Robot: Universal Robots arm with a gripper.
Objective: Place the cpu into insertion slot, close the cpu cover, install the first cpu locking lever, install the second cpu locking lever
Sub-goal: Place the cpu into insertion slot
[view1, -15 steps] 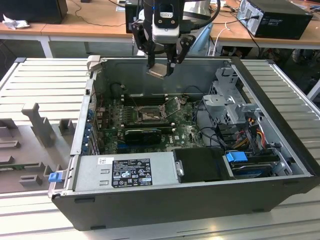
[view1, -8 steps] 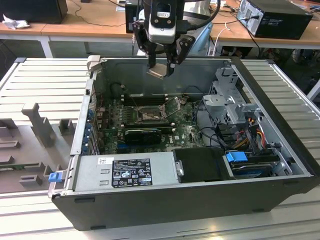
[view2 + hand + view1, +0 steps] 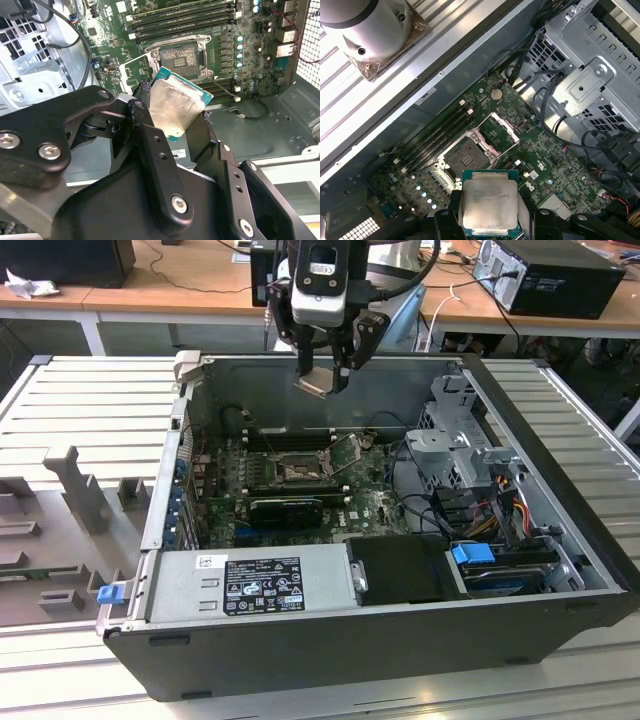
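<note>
My gripper [image 3: 322, 375] hangs above the open computer case, shut on the cpu [image 3: 318, 383], a flat square chip with a pale metal top. In both wrist views the cpu [image 3: 177, 107] [image 3: 490, 202] sits between the black fingers [image 3: 145, 132], held by its edges, tilted and well above the board. The insertion slot [image 3: 298, 472] [image 3: 181, 55] [image 3: 467, 159] lies bare on the green motherboard below. The cpu cover [image 3: 345, 452] [image 3: 498, 131] stands swung open beside the slot. The cpu is clear of the slot and apart from it.
The case wall [image 3: 300, 585] encloses the board. Inside it are a metal drive cage [image 3: 455, 445] with cables on the exterior view's right, a power supply [image 3: 250, 585] at the front, a black heatsink [image 3: 285, 508] and memory slots [image 3: 285, 438]. A grey ribbed table [image 3: 90, 410] surrounds the case.
</note>
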